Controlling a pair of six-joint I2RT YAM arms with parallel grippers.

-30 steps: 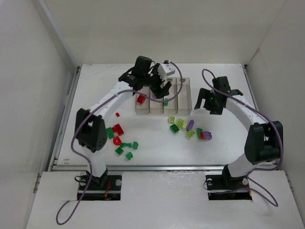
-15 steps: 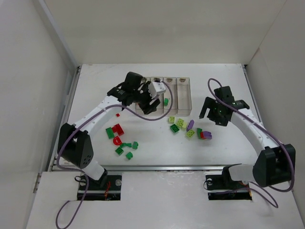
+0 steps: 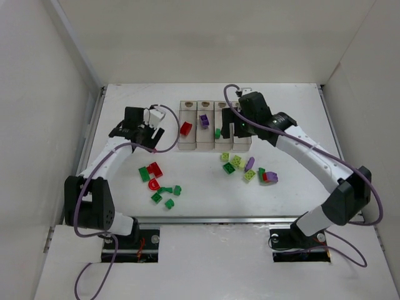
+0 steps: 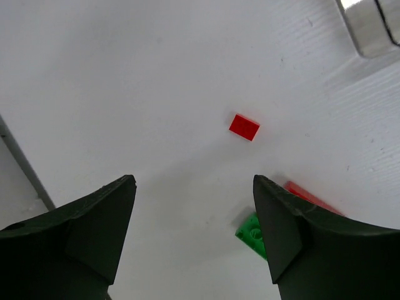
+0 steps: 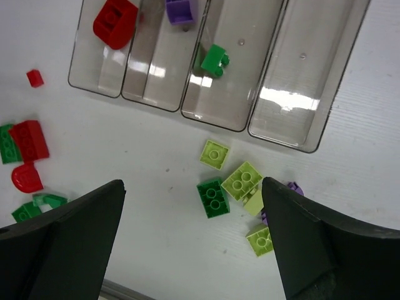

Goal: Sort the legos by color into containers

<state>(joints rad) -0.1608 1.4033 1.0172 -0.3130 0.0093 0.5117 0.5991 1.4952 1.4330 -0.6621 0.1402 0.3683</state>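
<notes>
The containers point(image 5: 281, 134) are four clear bins in a row, also seen in the top view point(image 3: 242, 145). A red lego point(image 5: 114, 22) lies in the first bin, a purple one point(image 5: 181, 9) in the second and a dark green one point(image 5: 214, 59) in the third. The fourth bin holds nothing. My right gripper point(image 5: 192, 187) is open and empty, high above the bins' right end. My left gripper point(image 4: 192, 187) is open and empty above bare table left of the bins point(image 3: 142, 128), near a tiny red piece point(image 4: 244, 127).
Yellow-green legos point(image 5: 242, 180), a dark green one point(image 5: 214, 197) and a purple one point(image 5: 294, 187) lie below the right gripper. Red bricks point(image 3: 154, 169) and green bricks point(image 3: 165, 194) lie in a cluster at the front left. Enclosure walls stand on three sides.
The left arm has swung away from the bins to the left. The right arm has moved left over the bins' right end. A purple lego now shows in the second bin.
</notes>
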